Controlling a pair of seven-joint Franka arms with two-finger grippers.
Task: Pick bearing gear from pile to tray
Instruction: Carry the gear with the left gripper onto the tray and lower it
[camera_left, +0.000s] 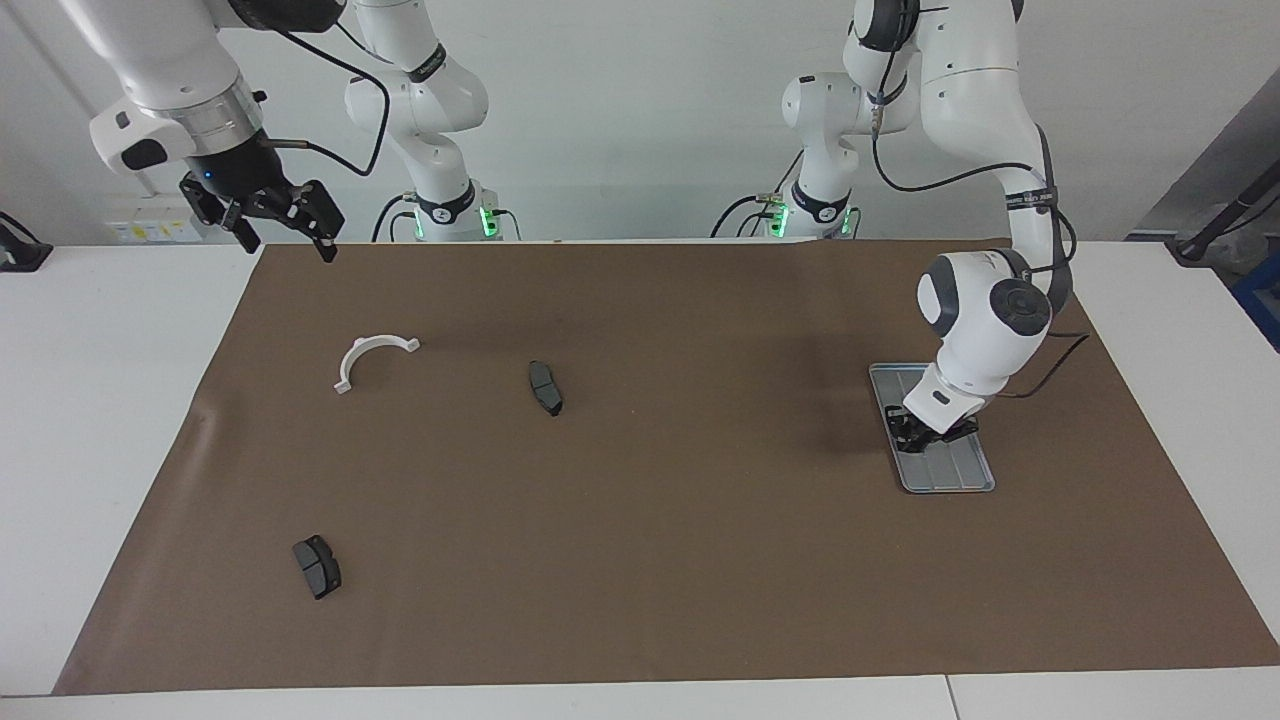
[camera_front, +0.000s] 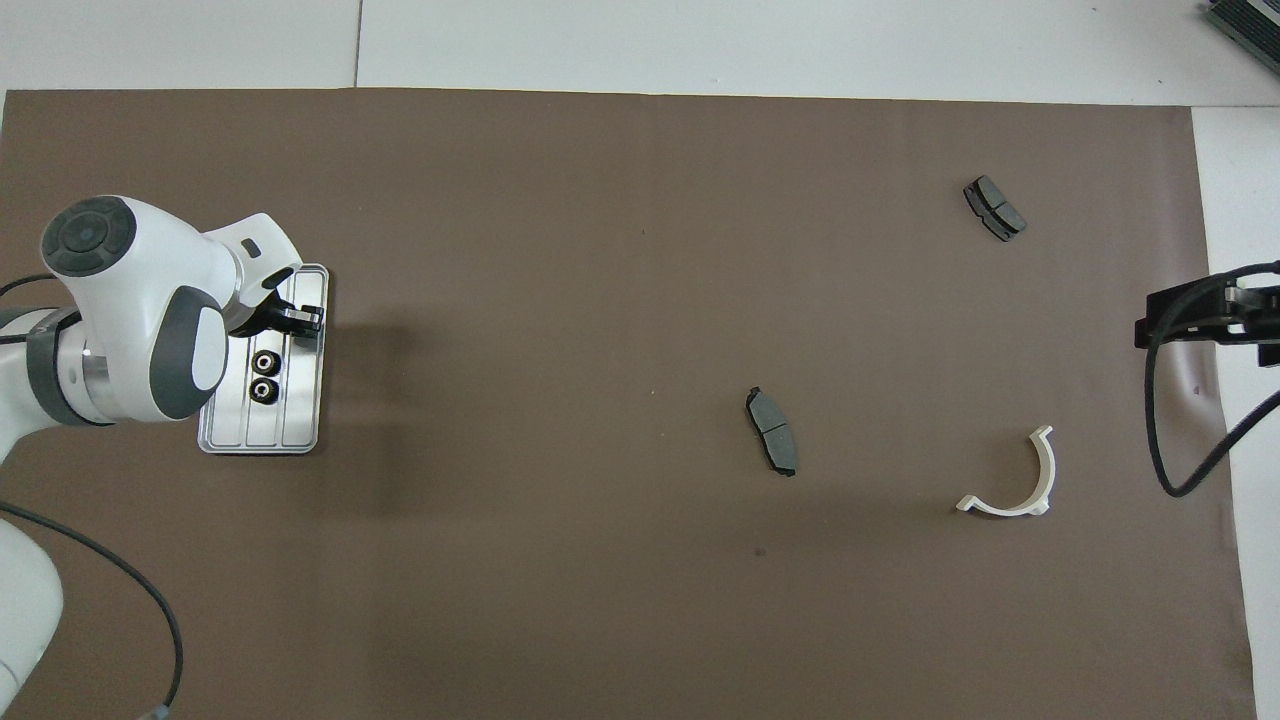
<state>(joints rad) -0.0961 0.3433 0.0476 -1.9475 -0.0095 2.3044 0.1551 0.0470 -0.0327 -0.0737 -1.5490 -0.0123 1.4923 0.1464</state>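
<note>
Gear: small, black, round; judged light, rigid and hard, likely to roll or slip if pinched off-centre. Best taken across its rim, fingers square to it.
Held gear: I cannot make out a gear between the fingers of the left gripper (camera_left: 915, 432); the fingertips are drawn together, on a gear or on nothing.
Gears in tray: two gears (camera_front: 265, 376) lie touching each other in the tray's (camera_left: 950, 478) middle lane.
Tray: flat grooved metal, at the left arm's end of the brown mat (camera_left: 640, 560).
Left arm: bent down steeply from above, wrist low, gripper low over the tray, beside the two gears and toward the end farther from the robots.
Right arm: waits, its gripper (camera_left: 285, 215) raised with fingers spread wide, over the mat's edge at its own end.
Leftovers: white bracket (camera_left: 372, 358) and two grey pads (camera_left: 545, 387) (camera_left: 317, 566), well apart from the tray.
Loose gears: none visible on the mat.
</note>
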